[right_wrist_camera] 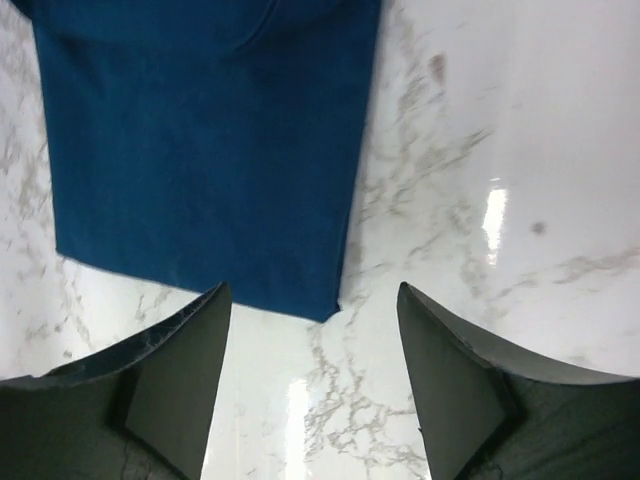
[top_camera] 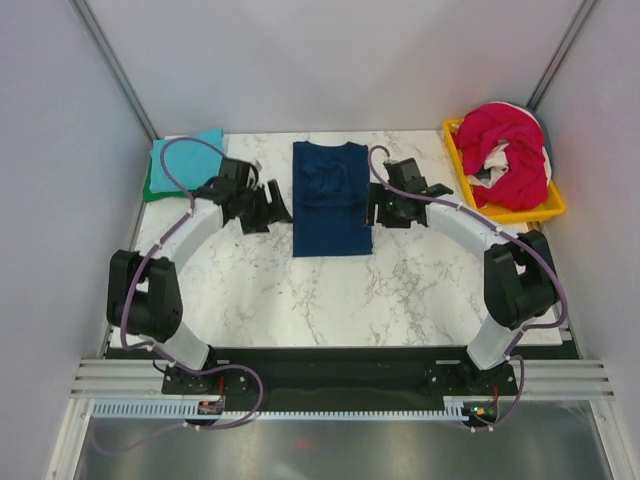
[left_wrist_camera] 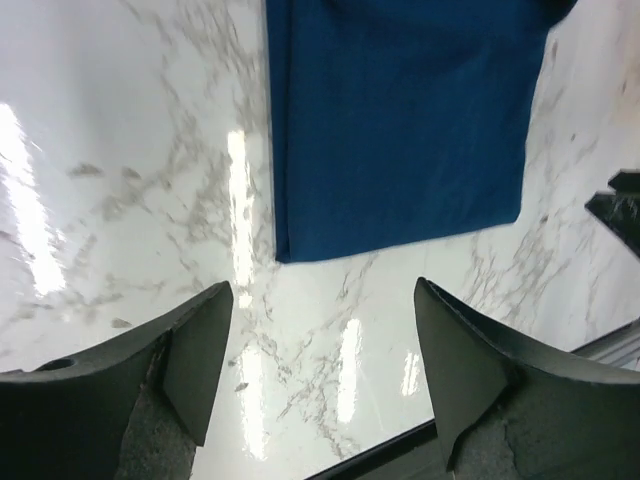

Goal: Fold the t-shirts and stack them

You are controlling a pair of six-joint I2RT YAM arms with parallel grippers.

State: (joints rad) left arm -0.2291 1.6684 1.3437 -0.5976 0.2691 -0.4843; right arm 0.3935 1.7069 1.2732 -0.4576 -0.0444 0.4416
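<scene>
flanking the folded navy t-shirt (top_camera: 331, 200) on the bench (top_camera: 400, 290), your left claw (top_camera: 278, 205) and right claw (top_camera: 376, 210) both hang open, empty.

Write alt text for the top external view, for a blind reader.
A navy t-shirt, folded into a rectangle, lies mid-table between the left gripper and right gripper. A teal shirt and green shirt sit back left; a yellow tray back right holds a red shirt and white shirt.
</scene>
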